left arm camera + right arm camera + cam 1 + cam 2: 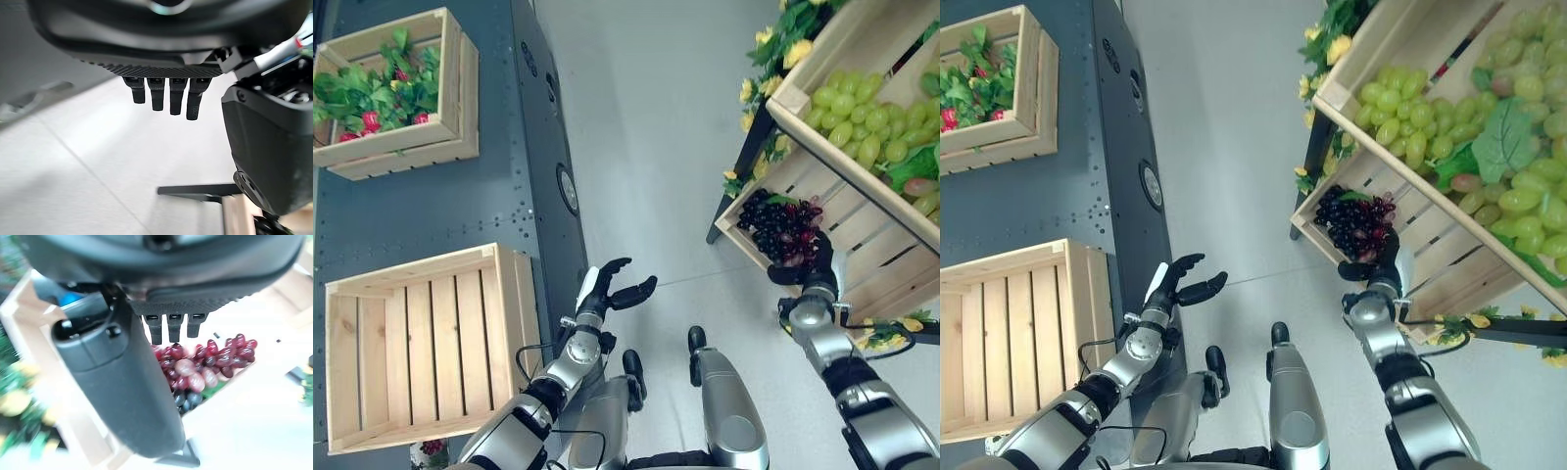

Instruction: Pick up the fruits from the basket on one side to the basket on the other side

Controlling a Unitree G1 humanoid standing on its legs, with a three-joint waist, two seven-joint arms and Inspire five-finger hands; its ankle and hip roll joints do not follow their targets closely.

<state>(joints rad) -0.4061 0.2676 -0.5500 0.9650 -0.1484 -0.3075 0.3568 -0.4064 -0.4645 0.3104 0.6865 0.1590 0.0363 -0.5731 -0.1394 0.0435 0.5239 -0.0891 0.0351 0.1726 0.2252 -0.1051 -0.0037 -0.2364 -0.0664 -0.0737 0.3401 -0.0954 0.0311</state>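
Note:
A bunch of dark red and black grapes lies in the lower slatted crate of the tilted stand on my right. My right hand is at the crate's front edge, right against the near end of the bunch. In the right wrist view its fingers point straight out over the grapes, open and holding nothing. My left hand hovers open over the floor beside the dark table, its fingers relaxed and empty. An empty wooden crate stands on that table at my left.
The upper crate on the stand holds green grapes, with yellow flowers beside it. At the far left of the dark table a second crate holds green leaves and red fruit. Grey floor lies between table and stand.

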